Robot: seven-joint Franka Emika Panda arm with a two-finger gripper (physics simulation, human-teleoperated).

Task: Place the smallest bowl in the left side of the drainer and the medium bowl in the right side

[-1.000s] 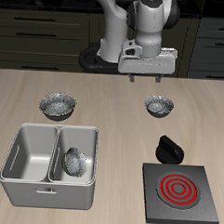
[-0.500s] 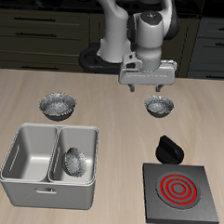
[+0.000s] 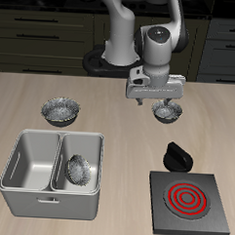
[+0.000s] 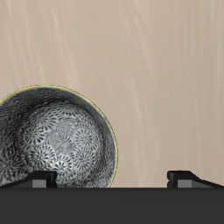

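The hand [image 3: 154,103] is hanging spread and holding nothing, just above one crinkly silver bowl [image 3: 168,112] on the bench [image 3: 120,110]. Three such bowls are showing: this one, a wider one [image 3: 61,110] well apart behind the drainer [image 3: 50,206], and one [image 3: 78,168] lying tilted inside a drainer compartment. Which is smallest, I cannot tell. One black stove plate [image 3: 189,201] is sitting nearer the front.

The arm [image 3: 129,27] is made of thick, rounded, pale grey-white segments with smooth shells and darker grey bands at the joints. Its round base [image 3: 101,62] is dark. A dark round cap sits on the wrist above the claw [image 3: 156,105], whose wide flat body is light grey with two short dark fingers [image 4: 39,179] below.
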